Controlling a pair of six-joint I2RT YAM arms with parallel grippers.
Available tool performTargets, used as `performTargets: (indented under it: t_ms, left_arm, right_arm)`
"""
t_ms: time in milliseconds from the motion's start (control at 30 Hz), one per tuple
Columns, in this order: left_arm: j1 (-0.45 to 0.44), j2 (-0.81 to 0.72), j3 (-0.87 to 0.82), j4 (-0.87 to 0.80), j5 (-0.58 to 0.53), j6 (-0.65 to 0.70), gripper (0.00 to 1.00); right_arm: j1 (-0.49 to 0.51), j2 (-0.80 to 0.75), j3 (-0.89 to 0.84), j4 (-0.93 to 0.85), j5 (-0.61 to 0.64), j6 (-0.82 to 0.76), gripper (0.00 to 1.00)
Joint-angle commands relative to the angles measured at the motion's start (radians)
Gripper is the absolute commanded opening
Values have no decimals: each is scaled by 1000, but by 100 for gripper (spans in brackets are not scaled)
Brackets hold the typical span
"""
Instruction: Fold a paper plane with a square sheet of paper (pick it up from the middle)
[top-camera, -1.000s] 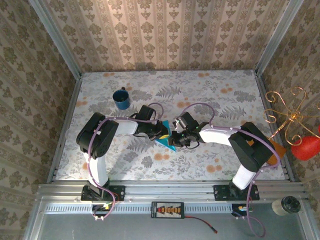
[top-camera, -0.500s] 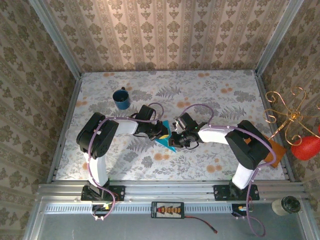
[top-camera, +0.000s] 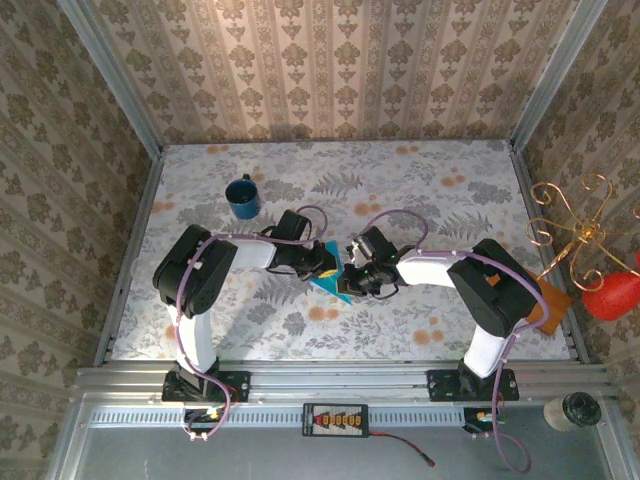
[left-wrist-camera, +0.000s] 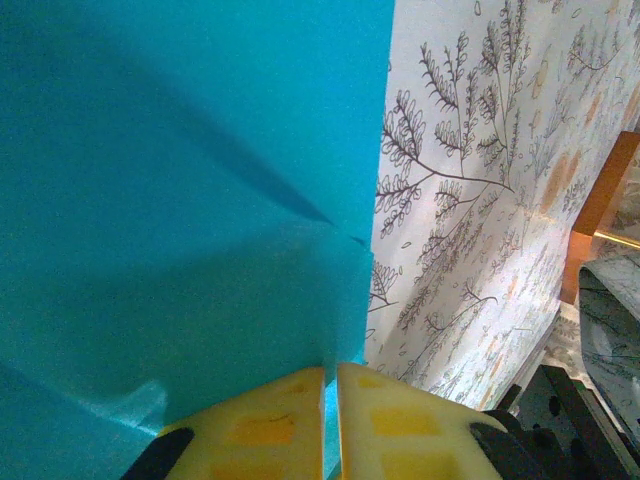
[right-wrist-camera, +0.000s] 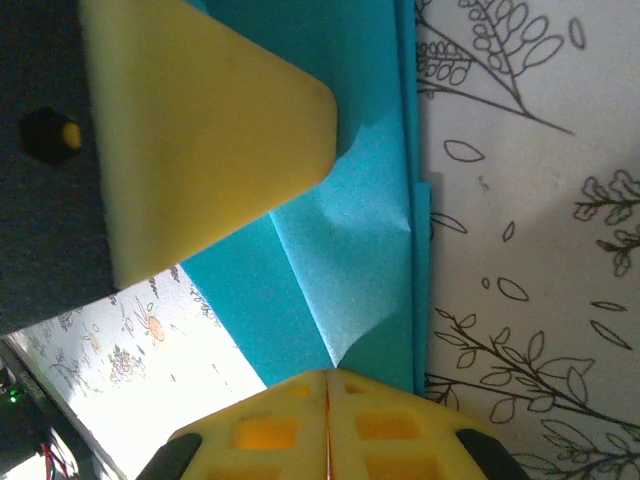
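Top view: a floral-patterned counter (top-camera: 430, 200) with patterned walls around it. Two arms reach in from the near edge and meet at the middle. The left hand (top-camera: 322, 263) and right hand (top-camera: 352, 274) sit close together over a turquoise paper sheet (top-camera: 333, 289), which lies creased between them at the counter's centre. A dark blue mug (top-camera: 243, 196) stands well apart, towards the far left. An orange-brown board (top-camera: 556, 300) lies at the right edge, partly under the right arm.

Left wrist view: the turquoise paper sheet (left-wrist-camera: 180, 200) covers the left side, with a soft crease running across it. The left hand (left-wrist-camera: 330, 400) has its two yellow fingertips (left-wrist-camera: 250, 430) nearly together, pinching the paper's edge. The counter (left-wrist-camera: 470, 200) shows to the right.

Right wrist view: the right hand (right-wrist-camera: 326, 400) has its fingers pressed flat together on the folded paper's (right-wrist-camera: 340, 260) lower edge. Layered edges run along the paper's right side. A yellow finger pad (right-wrist-camera: 200, 130) of the other hand rests on the paper above.
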Motion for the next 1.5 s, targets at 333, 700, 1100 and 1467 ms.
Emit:
performTargets:
  t_ms: [333, 700, 1100, 1467]
  left_arm:
    - [3, 66, -34, -108, -85, 21, 12]
    - [3, 62, -34, -107, -86, 22, 12]
    - [2, 68, -34, -115, -88, 18, 12]
    - [3, 76, -44, -125, -102, 12, 12]
  right_arm:
    - [-18, -64, -45, 47, -74, 30, 11]
    - [-24, -13, 33, 4, -16, 0, 12]
    - [-23, 58, 57, -44, -16, -19, 10]
    - [-22, 20, -12, -104, -60, -48, 9]
